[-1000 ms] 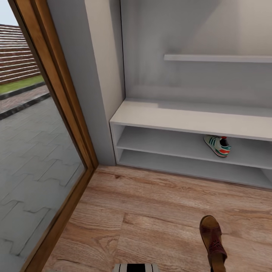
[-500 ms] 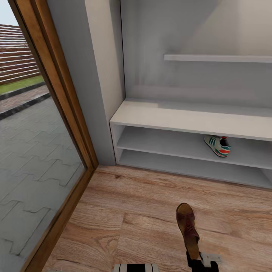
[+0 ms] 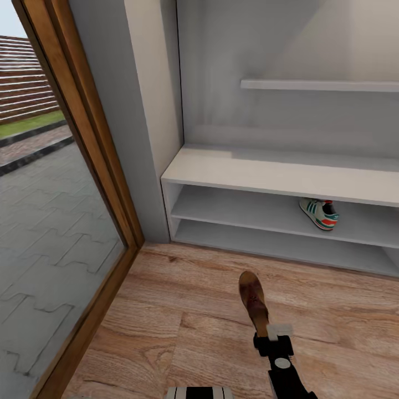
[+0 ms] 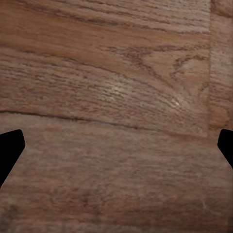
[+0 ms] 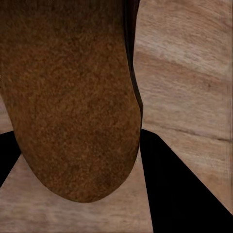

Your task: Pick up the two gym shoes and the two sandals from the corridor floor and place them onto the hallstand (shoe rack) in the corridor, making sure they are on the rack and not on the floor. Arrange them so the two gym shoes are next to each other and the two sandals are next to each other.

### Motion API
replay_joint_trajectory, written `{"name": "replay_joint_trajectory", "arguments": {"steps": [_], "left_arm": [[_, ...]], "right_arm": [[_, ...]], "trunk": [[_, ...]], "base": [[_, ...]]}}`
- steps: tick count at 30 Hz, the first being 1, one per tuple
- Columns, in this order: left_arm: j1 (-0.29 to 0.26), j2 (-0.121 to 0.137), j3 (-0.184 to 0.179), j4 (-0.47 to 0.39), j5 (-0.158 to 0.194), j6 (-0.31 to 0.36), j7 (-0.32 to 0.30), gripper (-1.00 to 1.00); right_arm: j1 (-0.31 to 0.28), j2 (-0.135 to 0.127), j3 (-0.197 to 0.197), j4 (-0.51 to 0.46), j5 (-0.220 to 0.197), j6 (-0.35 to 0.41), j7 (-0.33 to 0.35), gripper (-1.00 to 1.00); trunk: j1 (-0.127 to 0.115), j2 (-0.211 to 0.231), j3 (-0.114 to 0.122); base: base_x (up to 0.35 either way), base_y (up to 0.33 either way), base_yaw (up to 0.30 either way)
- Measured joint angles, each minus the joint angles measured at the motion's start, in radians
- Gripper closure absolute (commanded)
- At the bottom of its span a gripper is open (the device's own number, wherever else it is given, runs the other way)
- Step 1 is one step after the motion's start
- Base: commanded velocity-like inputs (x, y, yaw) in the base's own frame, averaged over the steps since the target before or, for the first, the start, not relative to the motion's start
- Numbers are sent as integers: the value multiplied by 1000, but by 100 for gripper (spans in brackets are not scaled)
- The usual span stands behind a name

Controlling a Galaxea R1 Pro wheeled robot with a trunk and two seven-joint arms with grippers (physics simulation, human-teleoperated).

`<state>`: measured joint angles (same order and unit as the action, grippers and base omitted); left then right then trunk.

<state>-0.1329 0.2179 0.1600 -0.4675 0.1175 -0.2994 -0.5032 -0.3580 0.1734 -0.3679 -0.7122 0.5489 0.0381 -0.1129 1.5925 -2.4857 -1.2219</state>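
Note:
One dark-brown sandal point(image 3: 252, 299) hangs just above the wood-plank corridor floor point(image 3: 183, 293), held roughly flat with its toe toward the rack. My right gripper point(image 3: 265, 334) is shut on its heel end. In the right wrist view the sandal's tan-brown footbed point(image 5: 73, 97) sits between the black fingers point(image 5: 182, 191). One white gym shoe point(image 3: 320, 214) with green stripes and a red heel lies on the upper shelf of the white hallstand point(image 3: 260, 173). My left gripper point(image 4: 116, 145) is open over bare floor planks point(image 4: 111, 73), its fingertips far apart.
A wood-framed glass door point(image 3: 83, 166) runs along the left, with paving outside. A thin floating wall shelf point(image 3: 321, 85) hangs above the hallstand. A grey wall corner point(image 3: 149, 111) meets the rack's left end. The lower shelf point(image 3: 266, 244) holds nothing in view.
My right arm has carried the sandal leftward and toward the rack, and the arm has come into the head view. The sandal has stayed roughly flat.

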Motion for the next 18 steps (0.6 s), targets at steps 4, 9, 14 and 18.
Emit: {"name": "replay_joint_trajectory", "arguments": {"steps": [4, 9, 14, 18], "left_arm": [[0, 0, 0, 0, -1, 0, 0, -100], [0, 0, 0, 0, -1, 0, 0, -100], [0, 0, -1, 0, -2, 0, 0, -100], [0, 0, -2, 1, -2, 0, 0, -100]], "right_arm": [[-59, 0, 22, 0, -105, 85, -26, 100], [-129, 0, 31, -1, -205, 203, -47, 100], [-227, 0, 34, 0, -246, 318, -76, 100], [-330, 0, 35, 2, -364, 422, -108, 100]], "trunk": [[0, 0, 0], [0, 0, 0], [0, 0, 0], [0, 0, 0]], "base": [[0, 0, 0], [0, 0, 0], [0, 0, 0], [0, 0, 0]]}}
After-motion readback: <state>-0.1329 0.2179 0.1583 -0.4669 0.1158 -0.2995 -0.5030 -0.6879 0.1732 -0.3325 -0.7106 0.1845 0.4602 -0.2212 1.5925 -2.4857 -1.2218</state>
